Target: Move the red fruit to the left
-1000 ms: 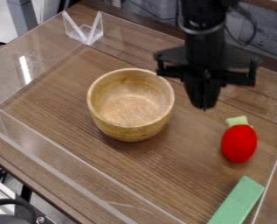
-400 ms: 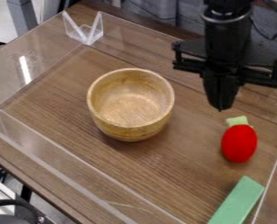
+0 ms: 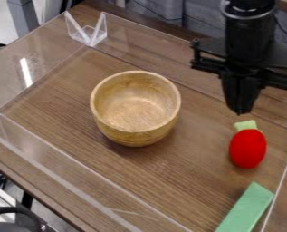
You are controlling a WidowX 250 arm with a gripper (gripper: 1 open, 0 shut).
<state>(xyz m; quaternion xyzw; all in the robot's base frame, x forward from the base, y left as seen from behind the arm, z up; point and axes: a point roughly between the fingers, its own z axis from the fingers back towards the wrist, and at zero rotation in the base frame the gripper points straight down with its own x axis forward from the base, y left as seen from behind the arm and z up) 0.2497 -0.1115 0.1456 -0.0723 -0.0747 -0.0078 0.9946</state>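
The pincer (image 3: 241,101) is held clenched, its dark tips drawn together and pointed down toward the table. Below the tips in the view, the red fruit (image 3: 247,149) is seen resting on the wood, apart from the pincer, with its light green leafy top (image 3: 244,127) turned toward the tips. By the dark body of the arm (image 3: 247,41), the upper right of the view is largely filled.

To the left of the pincer in the view, a round wooden bowl (image 3: 135,109) is set, its pale inside exposed. Farther down from the pincer, past the fruit, a flat light green block (image 3: 244,210) is laid at a slant. Well apart, up and to the left, a clear angular holder (image 3: 88,30) is stood near the table's far edge.

All of these are borne by a brown wooden table (image 3: 61,113), its grain faintly shown. Beyond its left edge, a grey floor (image 3: 15,18) is glimpsed in the upper corner, and black cables (image 3: 23,210) are looped in the lower corner, farthest from the pincer.
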